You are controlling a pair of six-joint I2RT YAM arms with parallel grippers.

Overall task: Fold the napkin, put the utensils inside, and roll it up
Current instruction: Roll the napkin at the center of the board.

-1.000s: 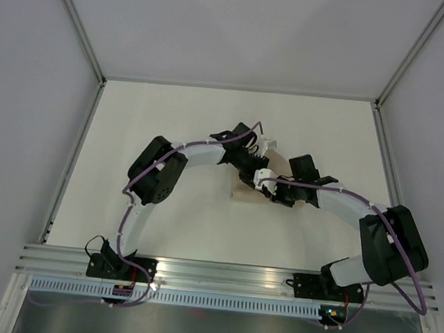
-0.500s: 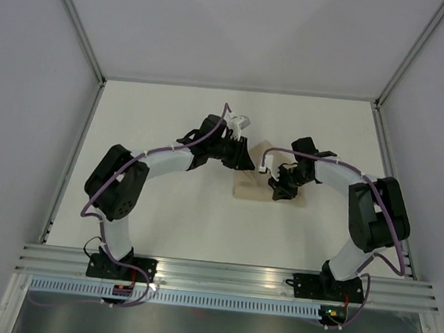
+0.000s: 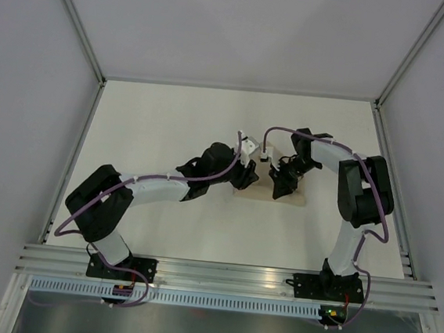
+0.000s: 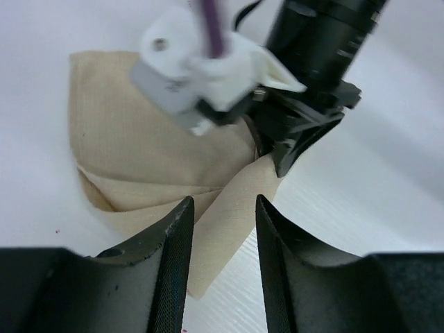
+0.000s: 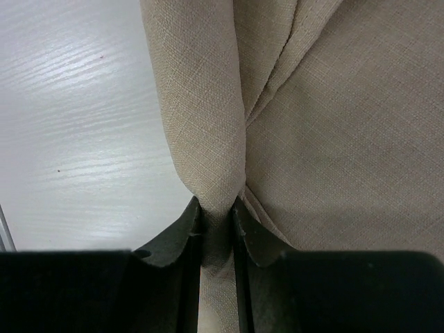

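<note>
- A beige napkin (image 4: 139, 132) lies bunched in loose folds on the white counter (image 5: 69, 104), between two grippers that face each other closely.
- The right gripper (image 5: 217, 208) is clenched on a raised ridge of the cloth. The fabric gathers into a narrow pleat between its jaws and fans out wide beyond them.
- The left gripper (image 4: 223, 205) is released. Its jaws are spread, and a loose corner flap of the napkin lies in the gap beneath them. Just beyond its tips, the right gripper's black tips pinch the same cloth.
- No fork shows in any view, and it cannot be told whether one lies hidden under the folds.
- The cloth looks thin, light and limp. It creases sharply where pinched and sags into soft layers elsewhere.
- It will probably drape rather than hold a shape, and slide on the smooth counter, so a pull from one gripper may drag the whole piece.
- The best hold appears to be an edge or corner, such as the flap under the left gripper, taken deep enough that the weave does not slip free.
</note>
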